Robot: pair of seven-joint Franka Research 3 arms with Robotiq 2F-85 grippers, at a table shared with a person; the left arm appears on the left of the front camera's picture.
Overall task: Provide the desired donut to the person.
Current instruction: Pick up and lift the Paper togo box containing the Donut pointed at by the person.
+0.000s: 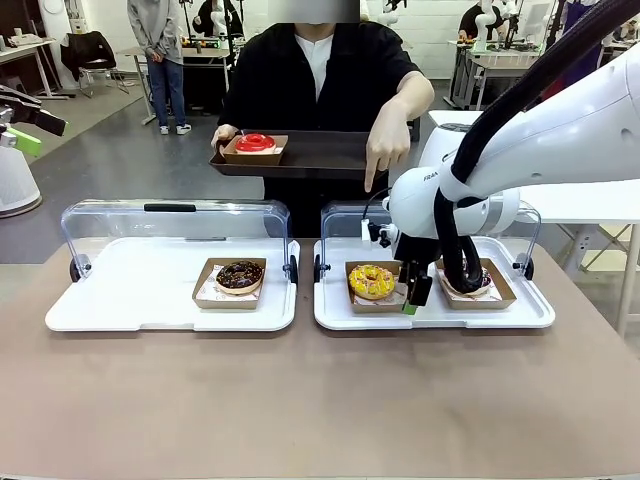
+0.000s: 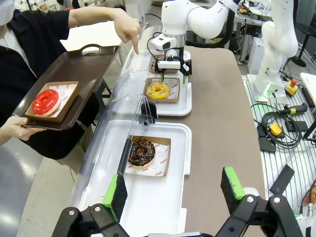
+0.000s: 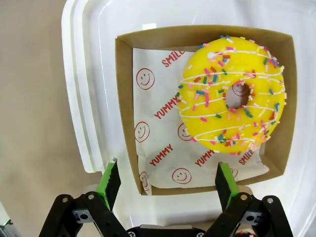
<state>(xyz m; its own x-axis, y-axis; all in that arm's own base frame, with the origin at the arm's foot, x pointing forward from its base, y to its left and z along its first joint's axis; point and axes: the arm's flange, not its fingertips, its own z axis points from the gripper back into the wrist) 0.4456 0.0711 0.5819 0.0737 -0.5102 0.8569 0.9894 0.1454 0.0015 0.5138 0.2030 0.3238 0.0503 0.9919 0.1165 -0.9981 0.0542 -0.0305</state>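
My right gripper (image 3: 167, 167) hangs spread and empty, the yellow sprinkled ring donut (image 3: 207, 98) just ahead of its pads in a brown cardboard tray (image 3: 124, 98), the person's hand (image 1: 385, 150) pointing down beyond me, so I judge grasp and handover both undone.

The floor (image 1: 130, 170) is grey. Far back left, a black chair (image 1: 90, 52) sits by a white desk (image 1: 28, 47). 1 person in jeans (image 1: 160, 55) stands there. A white table (image 1: 600, 200) is on the right.
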